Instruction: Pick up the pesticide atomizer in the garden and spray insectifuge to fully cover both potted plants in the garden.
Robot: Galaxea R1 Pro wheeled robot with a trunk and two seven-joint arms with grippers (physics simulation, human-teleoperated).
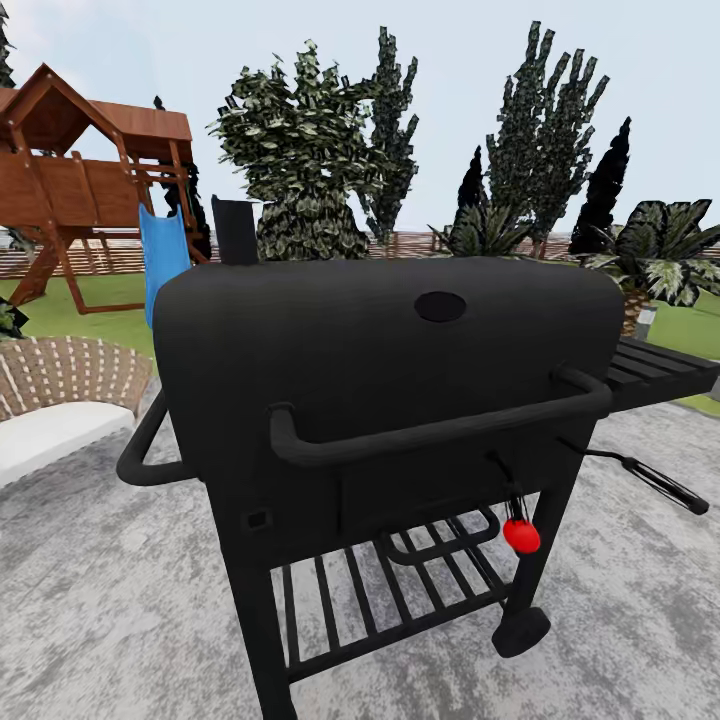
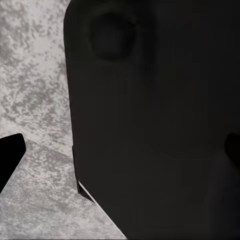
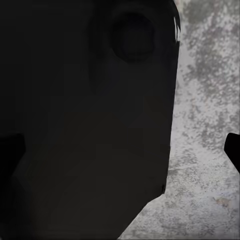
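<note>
The robot appears to be at the searching stage, on its way through the garden with nothing picked up yet. The head view looks straight at a large black barrel-shaped metal grill [image 1: 400,400] with a long bar handle across its lid, a slatted lower rack and a small red ball knob [image 1: 521,536] hanging near its right leg; that knob is not the bottle wanted. The grill stands on the round grey mottled paved patio [image 1: 100,600]. To the left sits a pale wicker chair with a white cushion [image 1: 60,400], and behind it a brown wooden play frame with a blue slide [image 1: 95,180] on the green lawn [image 1: 90,295]. A brown slatted fence [image 1: 410,243] and tall dark trees close the background, and a palm-like shrub [image 1: 665,250] stands at the right. The pesticide atomizer cannot be found in these pictures, nor the two speckled potted plants, so their place cannot be told. The next move, in my judgement, calls for turning or steering around the grill to bring the rest of the garden into sight. Both wrist views look down past a broad dark body at the mottled paving. A dark tip at the frame edge in each [image 2: 10,155] [image 3: 234,150] may be a claw finger, but whether either claw is spread or pressed together cannot be told; nothing shows held.
</note>
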